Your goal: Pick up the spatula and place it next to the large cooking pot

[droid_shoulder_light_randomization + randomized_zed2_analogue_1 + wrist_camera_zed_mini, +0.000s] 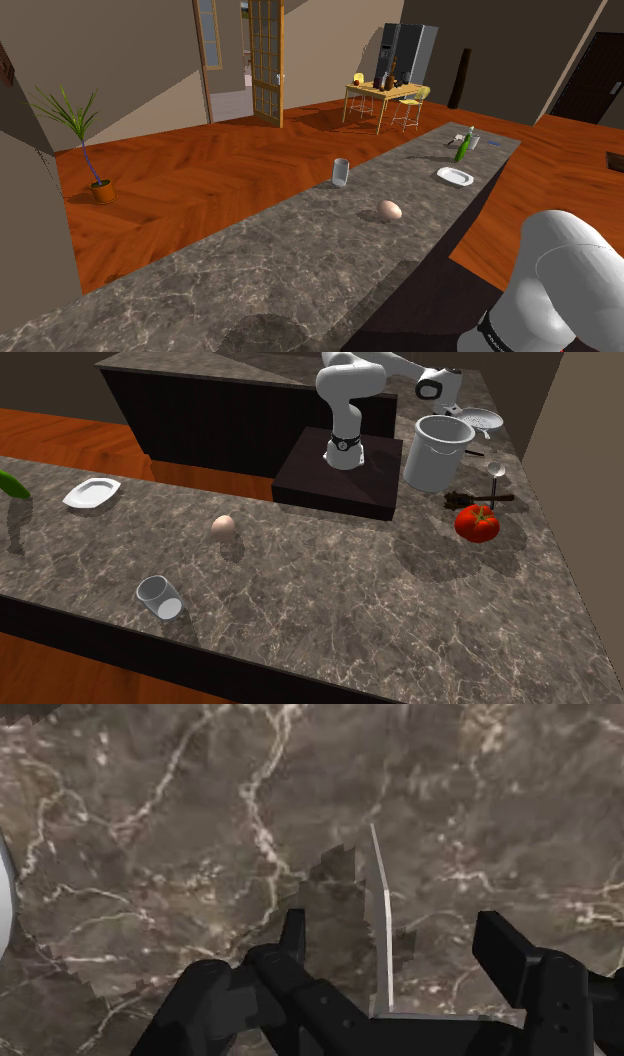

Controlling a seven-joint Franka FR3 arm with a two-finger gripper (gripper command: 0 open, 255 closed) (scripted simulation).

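Observation:
In the wrist view my gripper (pixel 395 922) is open, its two black fingers standing well apart just above the dark marble counter (pixel 200 824). A thin pale spatula (pixel 381 934) stands on edge between them, touching neither finger. A curved white edge of the large pot (pixel 5 904) shows off to one side of the gripper. In the second exterior view the gripper (pixel 450 407) hangs low just behind the large white cooking pot (pixel 438 452), which hides the counter under the fingers.
Near the pot are a colander (pixel 486 420), a ladle (pixel 496 472), a dark utensil (pixel 478 500) and a red tomato (pixel 477 524). Farther along the counter stand an egg (pixel 390 210), a glass (pixel 340 172), a white plate (pixel 455 176) and a green bottle (pixel 461 148).

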